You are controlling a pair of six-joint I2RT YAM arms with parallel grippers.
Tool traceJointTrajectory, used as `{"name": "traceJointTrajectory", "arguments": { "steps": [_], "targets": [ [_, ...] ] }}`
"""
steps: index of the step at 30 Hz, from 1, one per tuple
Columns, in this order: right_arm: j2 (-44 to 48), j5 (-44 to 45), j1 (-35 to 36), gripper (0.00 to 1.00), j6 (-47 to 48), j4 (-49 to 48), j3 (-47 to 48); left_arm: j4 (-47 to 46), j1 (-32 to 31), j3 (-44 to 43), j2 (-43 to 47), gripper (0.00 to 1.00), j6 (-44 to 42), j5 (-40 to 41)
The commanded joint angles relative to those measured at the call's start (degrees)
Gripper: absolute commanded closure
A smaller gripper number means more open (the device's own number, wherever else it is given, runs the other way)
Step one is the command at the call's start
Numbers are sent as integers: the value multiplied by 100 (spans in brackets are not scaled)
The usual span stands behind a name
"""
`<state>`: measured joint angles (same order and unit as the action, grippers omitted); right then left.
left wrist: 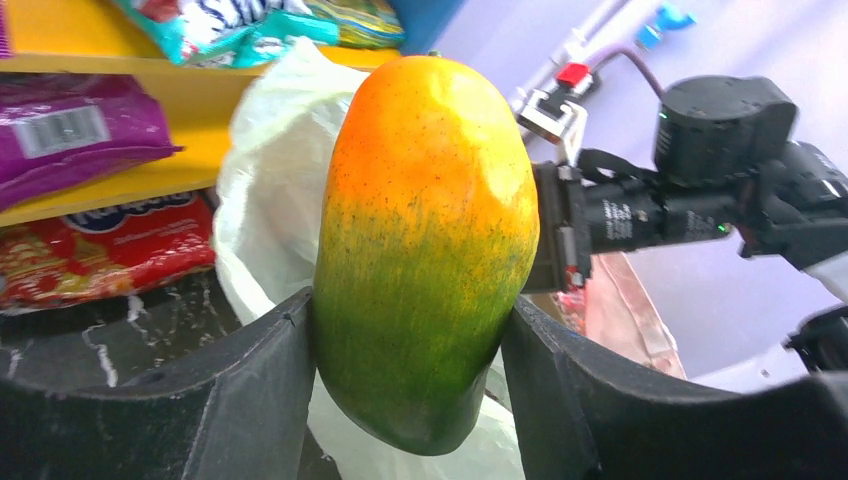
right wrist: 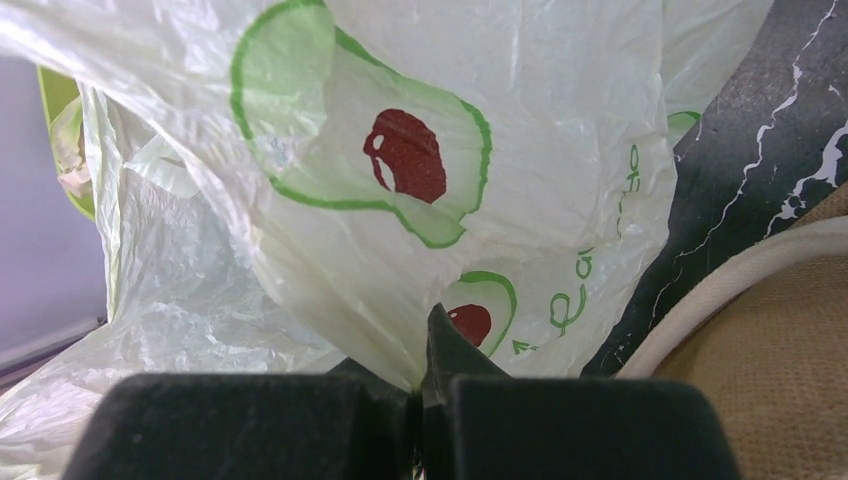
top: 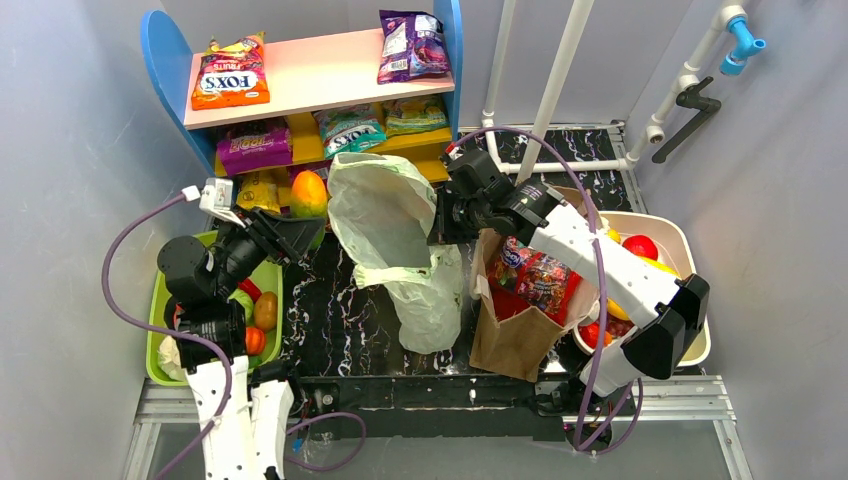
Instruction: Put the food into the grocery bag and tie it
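Left pincer (left wrist: 415, 340) has a solid grip on the mango (left wrist: 425, 220), orange on top and green below, and we see it held just left of the grocery bag (top: 385, 215). Right pincer (right wrist: 420, 385) is clamped shut on the bag's thin plastic, holding it up over the tabletop (top: 330, 310), beside the brown paper bag (top: 515, 335).

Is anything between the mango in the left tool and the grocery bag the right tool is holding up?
Nothing visible. The mango sits in the left tool right beside the grocery bag, pinched by the right tool. Whether its mouth faces the mango is unclear.
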<state>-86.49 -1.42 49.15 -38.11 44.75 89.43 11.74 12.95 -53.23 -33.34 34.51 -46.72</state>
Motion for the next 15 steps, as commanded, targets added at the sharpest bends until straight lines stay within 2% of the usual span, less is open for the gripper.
{"name": "traceJointTrajectory", "arguments": {
  "steps": [1,3,11,15],
  "targets": [
    [-18,-66,25,99,-75,-237,110,-529,-229,70,-270,100,83,-666],
    [-19,-70,25,99,-85,-244,110,-588,-432,39,-457,100,60,-508],
    [-8,-81,25,99,-108,-216,124,-1130,-2394,-101,-1325,100,-290,1030],
    [54,-53,25,99,-100,-174,110,-1122,-2704,-133,-1573,100,-358,1547]
  ]
}}
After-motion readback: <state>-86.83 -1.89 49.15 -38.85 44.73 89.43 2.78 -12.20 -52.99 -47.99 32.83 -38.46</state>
